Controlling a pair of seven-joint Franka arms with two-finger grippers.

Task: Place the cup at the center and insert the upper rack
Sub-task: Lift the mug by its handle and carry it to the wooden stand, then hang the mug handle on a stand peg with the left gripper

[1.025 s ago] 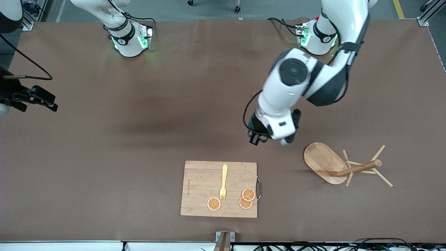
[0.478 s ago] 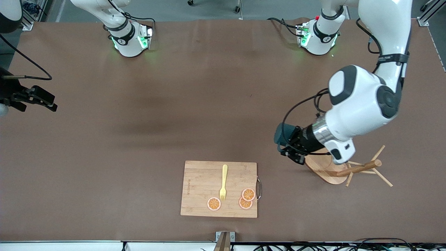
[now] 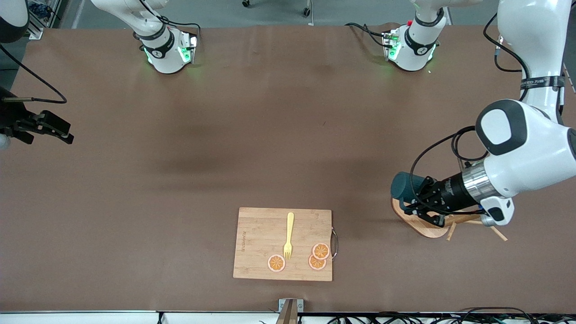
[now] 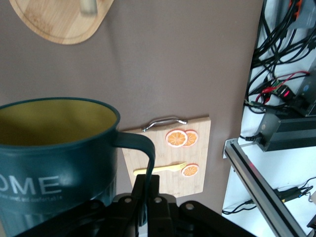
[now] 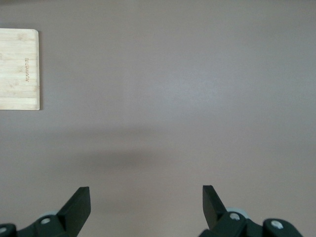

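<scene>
Clamping the cup (image 3: 403, 186), left end effector (image 3: 416, 203) closed

left hand (image 3: 416, 202) gripping cup (image 3: 403, 187), over upper rack (image 3: 427, 227)

You have a rectangular bamboo cutting board (image 3: 282, 244) lying flat on the brown counter (image 3: 225, 135), near the front camera's edge. On it rest a yellow fork (image 3: 288, 236) and three orange slices (image 3: 317, 256). A metal handle (image 3: 334, 243) sits on the board's edge toward the left arm's end.
</scene>
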